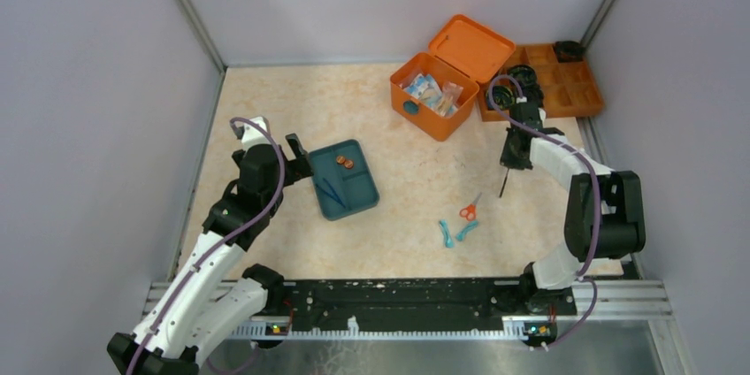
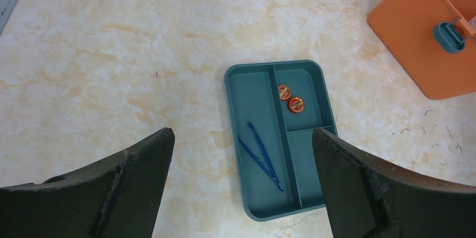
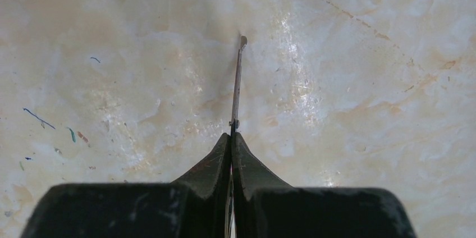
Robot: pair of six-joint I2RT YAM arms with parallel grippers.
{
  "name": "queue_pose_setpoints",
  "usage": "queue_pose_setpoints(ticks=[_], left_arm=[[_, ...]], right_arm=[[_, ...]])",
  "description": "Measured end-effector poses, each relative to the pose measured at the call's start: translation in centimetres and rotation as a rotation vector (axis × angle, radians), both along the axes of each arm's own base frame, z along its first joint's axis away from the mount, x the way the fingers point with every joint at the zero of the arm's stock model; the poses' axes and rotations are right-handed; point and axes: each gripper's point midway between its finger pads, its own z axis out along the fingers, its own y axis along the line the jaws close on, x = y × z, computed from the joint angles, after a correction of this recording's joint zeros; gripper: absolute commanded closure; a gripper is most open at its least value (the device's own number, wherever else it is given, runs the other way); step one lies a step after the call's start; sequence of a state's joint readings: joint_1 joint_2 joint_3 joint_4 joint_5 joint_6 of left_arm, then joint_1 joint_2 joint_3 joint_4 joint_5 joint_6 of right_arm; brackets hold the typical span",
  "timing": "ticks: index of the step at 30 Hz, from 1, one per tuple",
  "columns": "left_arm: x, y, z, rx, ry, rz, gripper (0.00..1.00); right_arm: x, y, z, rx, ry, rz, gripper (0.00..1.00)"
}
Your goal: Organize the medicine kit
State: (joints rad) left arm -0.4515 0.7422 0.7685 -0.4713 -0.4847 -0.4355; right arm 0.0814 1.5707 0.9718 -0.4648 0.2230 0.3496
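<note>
Care lies in the pinch and the lift. At lower left of the overhead view the left jaws stand wide apart, empty, over the teal tray (image 2: 255, 109), which holds blue tweezers (image 2: 272, 175) and two round tins (image 2: 296, 104). The medicine kit (image 1: 423, 117) sits at upper centre, lid back, packets inside. Right of it the right jaws are pressed together on a thin metal tool (image 3: 237, 86) pointing down at the desk (image 3: 112, 53); whether its tip touches I cannot tell. Hold that pinch firm, raise the tool clear before any sideways travel, and let go only low over its place, minding the kit's rim.
</note>
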Motion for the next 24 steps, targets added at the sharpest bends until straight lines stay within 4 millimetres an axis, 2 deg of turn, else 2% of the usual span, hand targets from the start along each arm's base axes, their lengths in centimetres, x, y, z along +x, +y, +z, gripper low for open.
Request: queue_pose_setpoints(ticks=[9,20,21,24], left_arm=[[0.0,0.0,0.0,0.002,0.0,-0.001,0.01],[0.0,0.0,0.0,0.002,0.0,-0.001,0.01],[0.0,0.0,0.0,0.002,0.0,-0.001,0.01],[0.0,0.0,0.0,0.002,0.0,-0.001,0.01]], right_arm=[[0.0,0.0,0.2,-0.001,-0.004,-0.001,1.0],[0.4,0.0,3.2,0.004,-0.082,-0.003,1.0],[0.5,0.0,3.3,0.004,-0.084,-0.003,0.97],[0.4,0.0,3.2,0.009,-0.081,-0.006,0.75]])
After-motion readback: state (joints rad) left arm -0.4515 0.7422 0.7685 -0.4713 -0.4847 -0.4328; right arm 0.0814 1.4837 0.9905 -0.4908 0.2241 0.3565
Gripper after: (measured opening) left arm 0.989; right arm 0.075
